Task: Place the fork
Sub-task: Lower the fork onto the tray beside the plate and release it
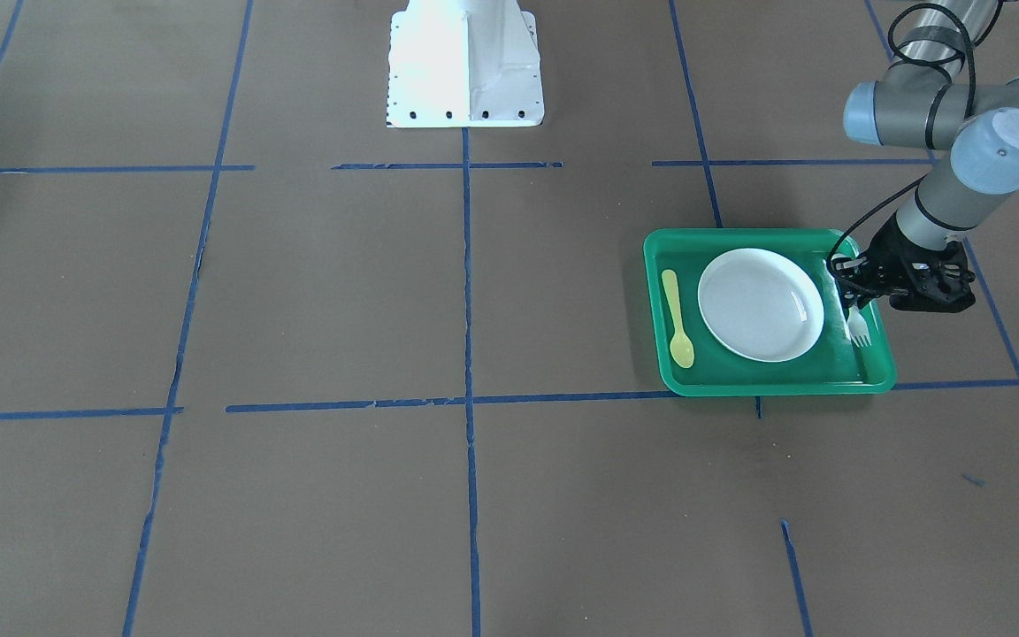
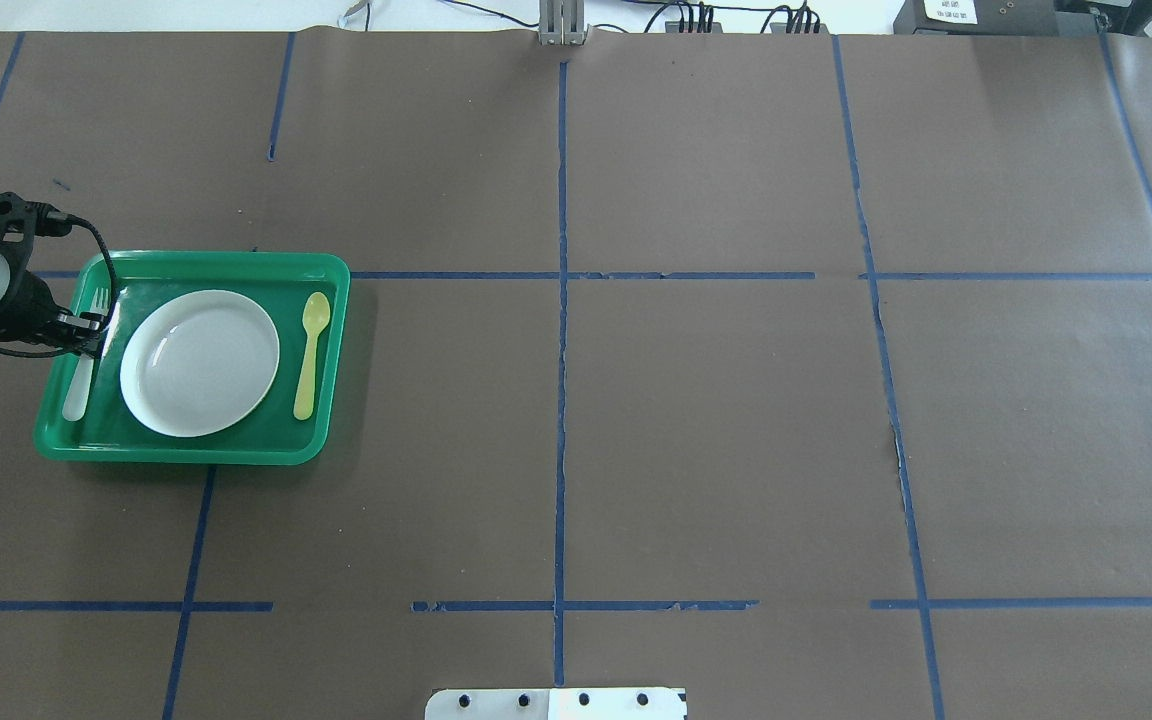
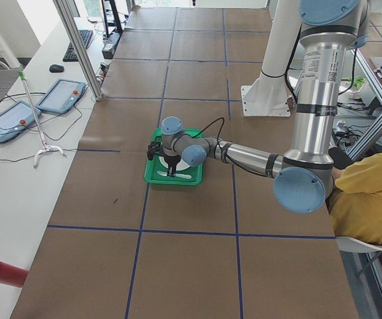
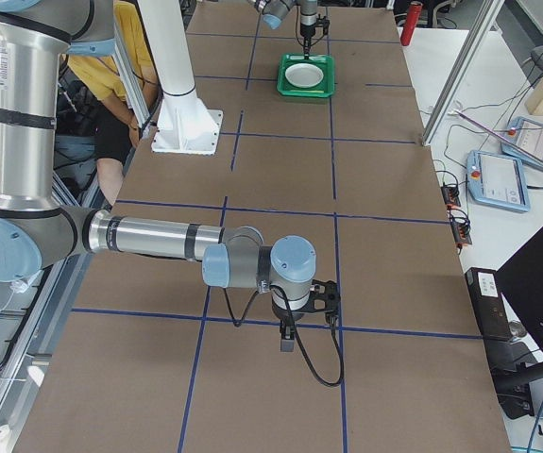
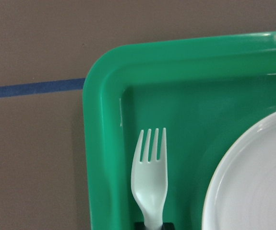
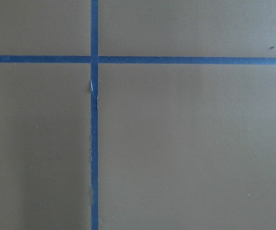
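Note:
The pale whitish-green fork (image 1: pixel 859 331) lies along the edge strip of the green tray (image 1: pixel 766 387), between the rim and the white plate (image 1: pixel 762 303). My left gripper (image 1: pixel 854 299) is down over the fork's middle, its jaws closed against the neck. In the left wrist view the fork (image 5: pixel 150 182) points its tines at the tray corner (image 5: pixel 104 143) beside the plate (image 5: pixel 253 182). From overhead the fork's handle (image 2: pixel 78 395) sticks out behind the gripper (image 2: pixel 88 338). My right gripper (image 4: pixel 288 342) hangs over bare table far away; I cannot tell whether it is open.
A yellow spoon (image 1: pixel 676 318) lies in the tray on the plate's other side. The white robot base (image 1: pixel 465 62) stands at the table's middle edge. Blue tape lines cross the brown table. A desk with tablets (image 3: pixel 61 95) stands along one side of the table.

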You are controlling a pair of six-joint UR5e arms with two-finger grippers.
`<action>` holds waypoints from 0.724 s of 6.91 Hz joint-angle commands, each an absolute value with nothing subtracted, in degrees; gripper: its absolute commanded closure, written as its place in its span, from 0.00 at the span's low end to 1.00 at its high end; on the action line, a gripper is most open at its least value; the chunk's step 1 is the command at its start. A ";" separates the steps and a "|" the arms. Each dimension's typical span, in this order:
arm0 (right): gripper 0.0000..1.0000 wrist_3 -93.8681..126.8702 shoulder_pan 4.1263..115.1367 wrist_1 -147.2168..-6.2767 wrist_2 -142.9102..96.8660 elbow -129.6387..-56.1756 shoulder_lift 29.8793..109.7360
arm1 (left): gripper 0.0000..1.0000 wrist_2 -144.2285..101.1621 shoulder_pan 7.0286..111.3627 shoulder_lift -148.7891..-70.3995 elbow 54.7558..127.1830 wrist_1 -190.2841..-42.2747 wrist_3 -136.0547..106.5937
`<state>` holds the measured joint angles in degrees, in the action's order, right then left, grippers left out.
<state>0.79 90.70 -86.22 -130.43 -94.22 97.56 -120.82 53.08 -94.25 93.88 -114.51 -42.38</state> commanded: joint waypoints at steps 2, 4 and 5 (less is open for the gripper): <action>0.00 0.79 90.70 -86.22 -130.43 -94.22 97.56 | 1.00 -120.94 53.00 -95.01 92.37 -114.52 -43.67; 0.00 0.79 90.70 -86.22 -130.43 -94.22 97.56 | 1.00 -120.94 52.91 -95.36 92.29 -114.52 -44.47; 0.00 0.79 90.70 -86.22 -130.43 -94.22 97.56 | 1.00 -120.94 52.91 -95.71 92.20 -114.52 -44.65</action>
<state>0.79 90.70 -86.22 -130.43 -94.22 97.56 -120.94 52.92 -95.41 92.28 -114.52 -44.37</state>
